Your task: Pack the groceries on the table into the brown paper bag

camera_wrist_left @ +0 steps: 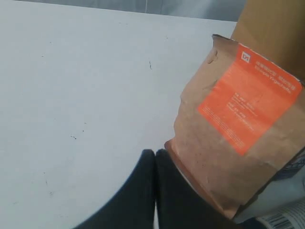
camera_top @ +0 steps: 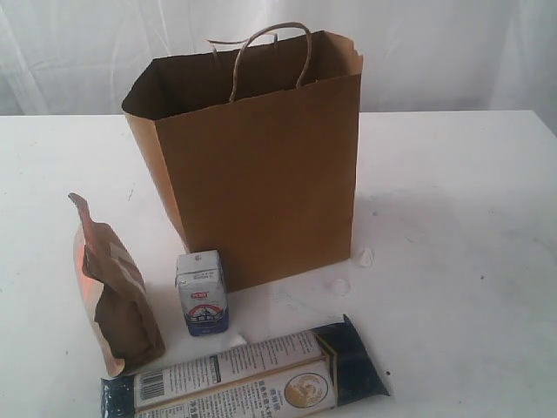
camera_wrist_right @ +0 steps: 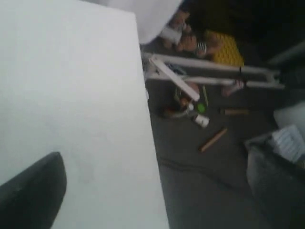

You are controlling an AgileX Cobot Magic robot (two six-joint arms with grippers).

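The brown paper bag (camera_top: pixel 261 174) stands open and upright on the table (camera_top: pixel 461 218). In front of it stand a brown pouch (camera_top: pixel 117 287) and a small white-blue carton (camera_top: pixel 202 293), and a long blue-white packet (camera_top: pixel 252 374) lies flat at the near edge. No arm shows in the exterior view. In the left wrist view my left gripper (camera_wrist_left: pixel 155 153) is shut and empty, its tips just beside the pouch (camera_wrist_left: pixel 238 138) with its orange label; the bag (camera_wrist_left: pixel 271 33) rises behind. My right gripper (camera_wrist_right: pixel 155 160) is open over the table's edge, holding nothing; two dark fingers show.
Two small white scraps (camera_top: pixel 364 258) (camera_top: pixel 339 285) lie at the bag's right foot. A white curtain (camera_top: pixel 78 52) hangs behind the table. Past the table's edge (camera_wrist_right: pixel 147 119) in the right wrist view is a dark floor with clutter (camera_wrist_right: pixel 200 109).
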